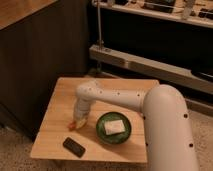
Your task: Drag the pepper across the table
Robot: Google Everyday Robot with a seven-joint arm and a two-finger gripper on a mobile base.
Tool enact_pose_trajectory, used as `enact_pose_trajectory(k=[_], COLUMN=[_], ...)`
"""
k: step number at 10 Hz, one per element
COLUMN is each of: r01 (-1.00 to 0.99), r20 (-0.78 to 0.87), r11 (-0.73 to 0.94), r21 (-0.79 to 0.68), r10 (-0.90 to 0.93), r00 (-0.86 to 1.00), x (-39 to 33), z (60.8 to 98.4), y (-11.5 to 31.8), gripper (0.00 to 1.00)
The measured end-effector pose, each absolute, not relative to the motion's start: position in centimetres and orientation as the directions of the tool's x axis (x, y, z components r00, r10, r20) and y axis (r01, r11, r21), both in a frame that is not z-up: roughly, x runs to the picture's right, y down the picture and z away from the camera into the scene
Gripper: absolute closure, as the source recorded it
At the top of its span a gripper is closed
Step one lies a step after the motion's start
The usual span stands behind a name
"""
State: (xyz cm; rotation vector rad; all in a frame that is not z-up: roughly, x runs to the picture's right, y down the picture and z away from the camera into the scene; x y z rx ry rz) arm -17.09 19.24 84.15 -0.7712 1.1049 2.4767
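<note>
**Gripper and pepper near the table's front-left region**

The table (57,107), a small square of light wooden planks, stands on a speckled floor (15,152) in front of a dark wood counter (35,55). The robot's white arm (150,107) reaches in from the right edge and bends down at its wrist, so that the gripper (78,121) sits low over the tabletop, left of centre and toward the front edge. Whether its fingers are apart or together cannot be told: they are hidden by the wrist housing.

The pepper (74,124), a small orange-red sliver, shows just at the gripper's lower left tip; contact between the two cannot be confirmed.

Just right of the gripper, a green plate (101,134) carries a pale square item (114,126); plate and gripper are close but apart. A dark phone (74,147) lies flat near the front edge, just below the pepper and separate from it.

Bare planks extend from the pepper to the left edge and to the back-left corner. The back edge is also uncovered. The front-right portion is occupied by the plate and overhung by the arm.
</note>
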Motion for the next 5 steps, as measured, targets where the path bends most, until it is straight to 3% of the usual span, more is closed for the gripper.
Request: enact_pose_trajectory(k=[5], r01=[-0.534], r20=[-0.617], r11=[-0.618], r21=[0.576], r10=[0.100], r00=[-0.781], x=[-18.3], z=[83.9], y=[20.2], gripper=[1.00])
